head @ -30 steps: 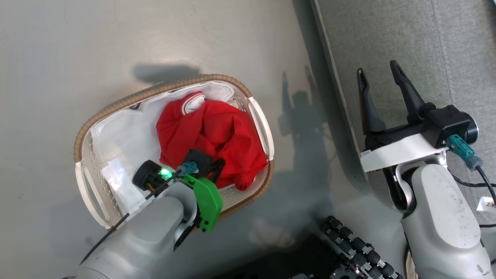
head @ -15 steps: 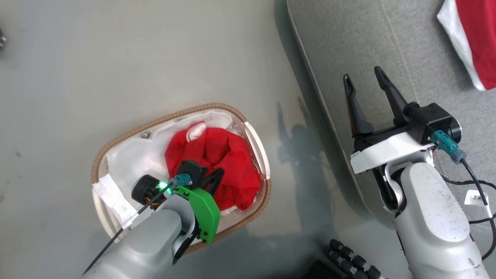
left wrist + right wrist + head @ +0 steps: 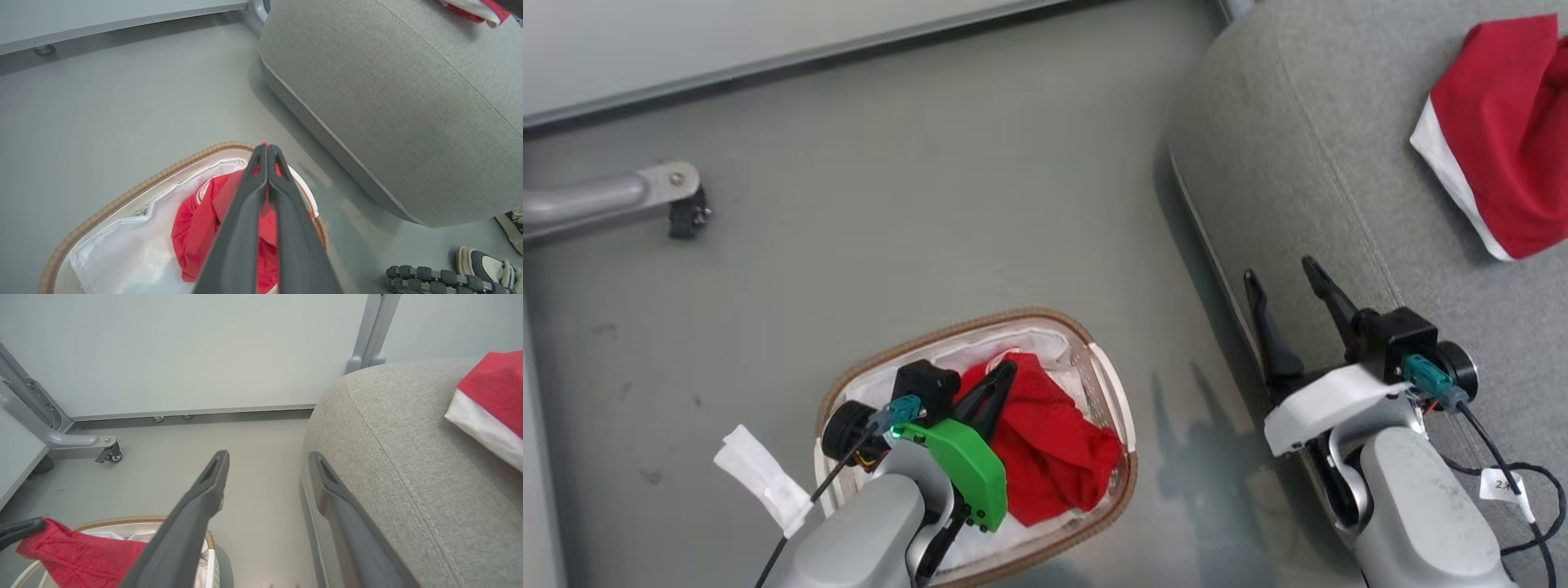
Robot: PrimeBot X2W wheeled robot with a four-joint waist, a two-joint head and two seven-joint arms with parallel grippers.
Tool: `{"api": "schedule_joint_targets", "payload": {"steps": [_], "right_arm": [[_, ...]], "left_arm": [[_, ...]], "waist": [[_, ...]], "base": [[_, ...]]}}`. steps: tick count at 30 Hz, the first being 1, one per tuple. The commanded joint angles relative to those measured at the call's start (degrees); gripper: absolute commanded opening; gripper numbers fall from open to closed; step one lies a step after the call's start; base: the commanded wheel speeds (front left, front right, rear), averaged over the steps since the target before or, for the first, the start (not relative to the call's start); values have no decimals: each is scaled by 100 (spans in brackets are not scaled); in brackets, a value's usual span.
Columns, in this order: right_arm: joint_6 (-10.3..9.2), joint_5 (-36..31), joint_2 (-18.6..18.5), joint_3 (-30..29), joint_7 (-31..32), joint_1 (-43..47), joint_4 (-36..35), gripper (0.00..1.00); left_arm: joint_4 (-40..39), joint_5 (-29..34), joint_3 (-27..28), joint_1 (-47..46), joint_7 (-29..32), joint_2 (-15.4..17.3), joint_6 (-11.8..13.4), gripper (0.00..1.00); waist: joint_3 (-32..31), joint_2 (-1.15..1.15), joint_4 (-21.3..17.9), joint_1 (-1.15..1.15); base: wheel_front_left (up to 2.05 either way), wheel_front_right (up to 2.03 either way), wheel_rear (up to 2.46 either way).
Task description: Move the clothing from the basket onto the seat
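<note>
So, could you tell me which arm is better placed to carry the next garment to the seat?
Left: the left claw is shut on the garment in the basket; the right claw hangs open, empty.

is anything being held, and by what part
Left gripper pinches a raised fold of the red clothing; whether sleeve or hem is unclear. Right gripper holds nothing.

Floor bears basket (seat bears clothing).

clothing: cloth, matt, fine mesh | basket: smooth plastic, woven-look rim | liner: thin cloth | seat: matt cloth, coarse weave | floor: smooth, faint sheen
</note>
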Motion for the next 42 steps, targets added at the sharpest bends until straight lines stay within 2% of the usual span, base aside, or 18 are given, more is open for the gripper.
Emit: {"api": "schedule_joint_targets", "payload": {"steps": [1,15,21,32,36,42], "right_arm": [[-6,-15,-26,-5,-7,140,45,100],[-6,195,-23,129,-6,889,342,100],[-6,267,-25,175,-6,1105,370,100],[-6,459,-24,340,-6,1385,385,100],[-6,409,-21,629,-6,1434,422,100],[-6,474,-24,1613,-6,1159,313,100]], "left_arm": [[-88,138,143,198,-3,-24,-18,0],[-1500,1125,1557,831,-3,-195,-19,0],[-2119,1407,2058,775,-3,-256,-18,0],[-2800,1782,2548,467,-3,-310,-18,0],[-2882,1822,2543,439,-4,-335,-19,0],[-2950,1813,2414,435,-4,-384,-18,0]], "waist": [[-818,0,492,0],[-1963,0,689,0],[-2168,0,727,0],[-2388,0,788,0],[-2406,0,858,0],[-2406,0,1060,0]], "base": [[0,0,0],[0,0,0],[0,0,0],[0,0,0],[0,0,0],[0,0,0]]}}
